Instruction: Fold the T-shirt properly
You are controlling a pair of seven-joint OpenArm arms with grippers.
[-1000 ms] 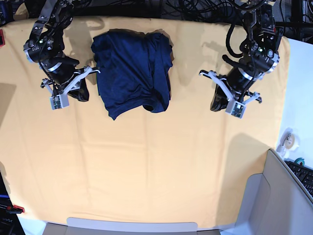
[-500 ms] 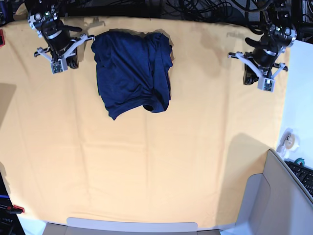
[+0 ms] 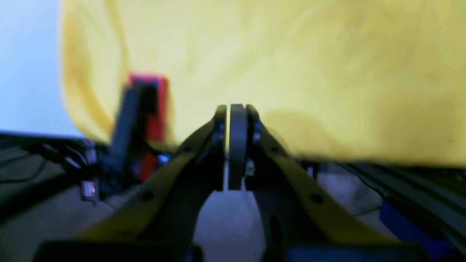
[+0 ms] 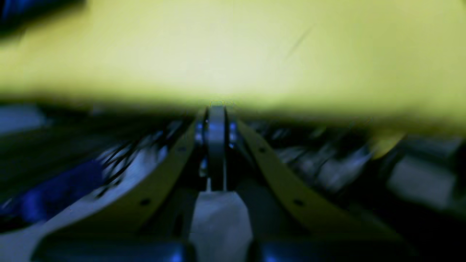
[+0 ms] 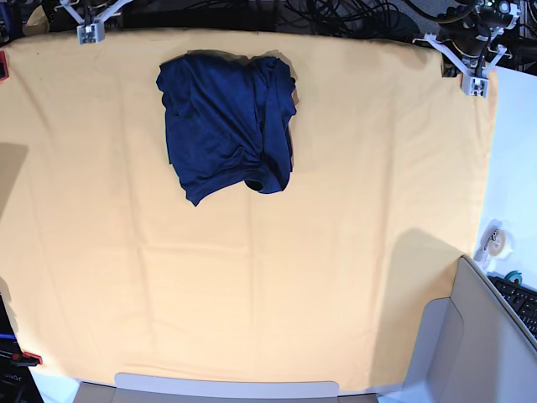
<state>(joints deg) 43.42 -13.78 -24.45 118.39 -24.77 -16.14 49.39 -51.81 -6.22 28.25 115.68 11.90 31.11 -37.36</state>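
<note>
Right hand (image 4: pixel 217 109): pads pressed together, nothing between them, at the far left corner of the surface in the base view (image 5: pixel 91 23), where its white camera bracket shows. In its wrist view the picture is blurred; the closed pads point at the edge of the yellow-orange cloth (image 4: pixel 233 47), with dark cables below.

Shirt (image 5: pixel 226 126): dark navy, lying in a roughly folded, creased bundle on the cloth (image 5: pixel 252 285) in the far half of the surface, left of centre. Its near edge bunches into a rounded roll at the right and a point at the left. It is well apart from both hands.

Left hand (image 3: pixel 233 112): closed, holding nothing, at the far right corner in the base view (image 5: pixel 471 59), at the cloth's edge. Its wrist view, also blurred, shows the shut pads before the cloth (image 3: pixel 309 54), with a red and black clamp-like object (image 3: pixel 145 109) to the left.

Tape roll (image 5: pixel 495 242): on the white margin right of the cloth, near a keyboard (image 5: pixel 518 300).
</note>
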